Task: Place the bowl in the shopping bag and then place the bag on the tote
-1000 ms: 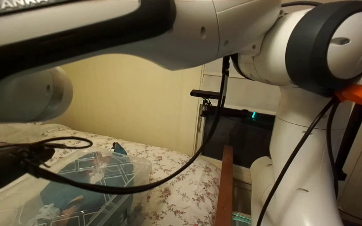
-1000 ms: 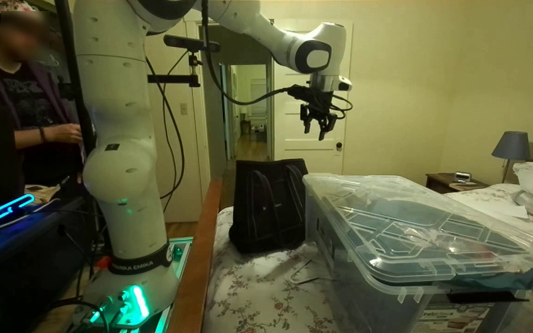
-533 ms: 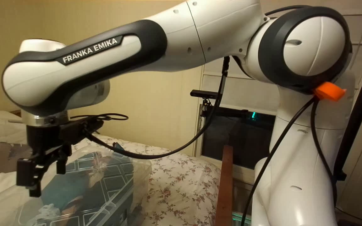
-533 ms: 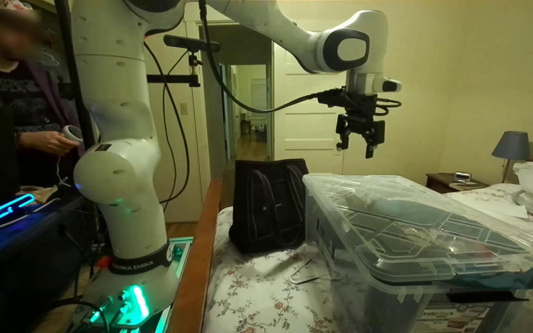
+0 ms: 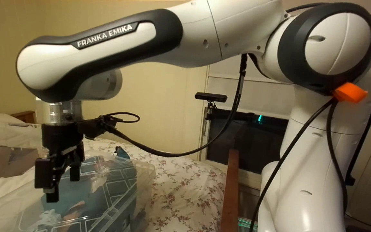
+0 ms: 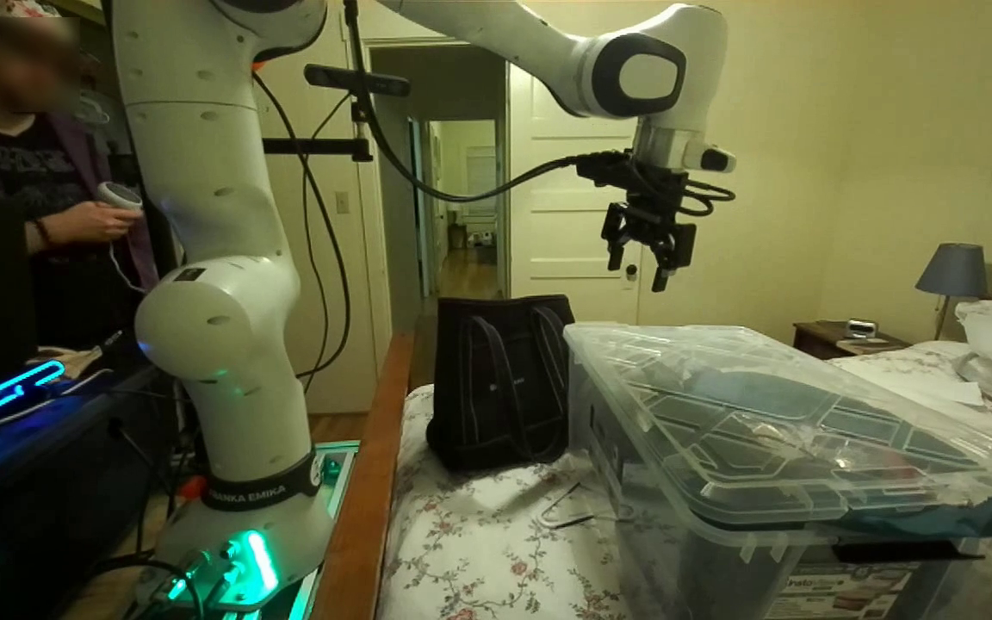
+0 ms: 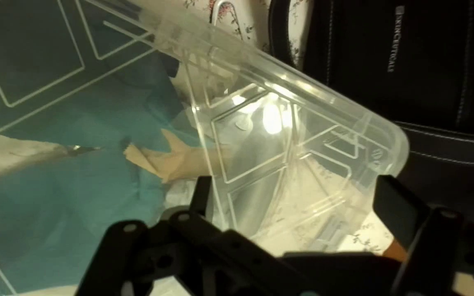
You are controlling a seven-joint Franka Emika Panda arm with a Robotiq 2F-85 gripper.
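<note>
My gripper (image 7: 295,193) stands wide, fingers well apart, and I hold nothing. In both exterior views it hangs in the air, pointing down; how high over the lid (image 7: 257,181) of the tote (image 6: 771,482), I cannot tell.

Shopping bag (image 6: 500,387): upright on the bed (image 6: 496,551), just beside the tote. In an exterior view the tote's edge overlaps the bag's, so contact cannot be confirmed. Bag interior hidden from me. Black soft fabric, pale stitching, strap handles (image 7: 279,33) drooping down the front. The wrist view cuts the bag off at top and right; there its white lettering runs sideways, while in an exterior view it is too small to read.

Tote: clear plastic, rounded corner, pale lines tracing angular outlines across the lid. Glare whitens a patch near the corner in the wrist view. Frame edges crop the tote in all three views. Inside, softened by the plastic: teal material (image 7: 76,164) and a tan object (image 7: 179,160) with a fin-like point; neither identified. A dark teal flap (image 6: 970,521) sticks out under the lid. Label (image 6: 849,594) on the tote's side only partly legible.

Bed cover: floral print, partly hidden under tote and bag.
</note>
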